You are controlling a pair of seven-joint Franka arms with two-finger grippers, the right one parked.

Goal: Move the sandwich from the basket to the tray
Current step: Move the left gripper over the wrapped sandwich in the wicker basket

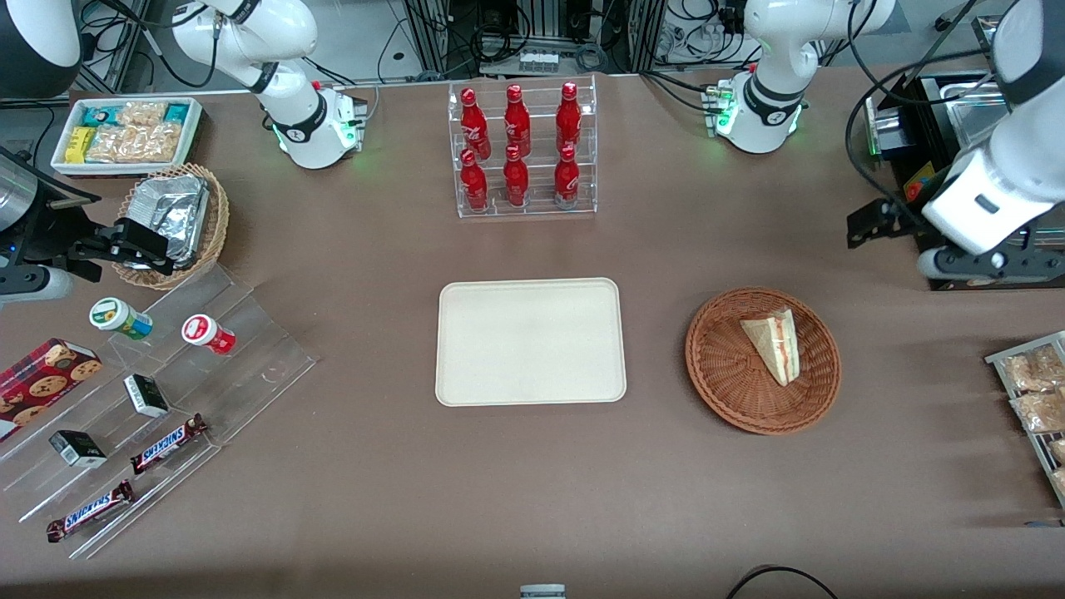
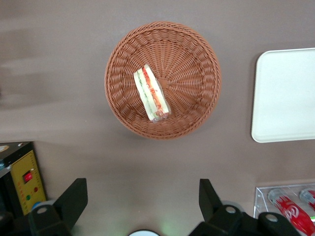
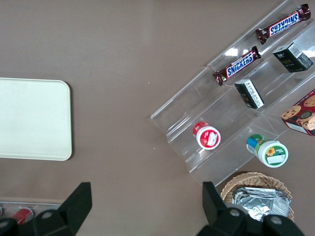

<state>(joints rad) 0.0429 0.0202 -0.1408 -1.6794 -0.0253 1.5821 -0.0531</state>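
The small triangular white-bread sandwich, with red and green filling showing along its cut edge, is lying in the wide, shallow, reddish-brown woven wicker basket, a little off the basket's middle. The working arm's pincer is hanging high above the brown tabletop with its two dark fingers spread wide and nothing between them. In the front view it is sitting toward the working arm's end of the tabletop, farther from that camera than the basket and well apart from it.

The coming move is likely turning on one thing: the sandwich is lying ahead of the open fingers rather than under them, so the pincer is needing to travel over the basket and come down. In the wrist view the wedge's long axis is running at a slant across the line joining the two fingers, so a modest wrist turn is probably enough to close across the bread faces.

The flat rectangular cream-white tray with rounded corners and a low rim is holding nothing. It is sitting beside the basket, toward the parked arm's end, with bare tabletop between them. The basket is holding only the sandwich.
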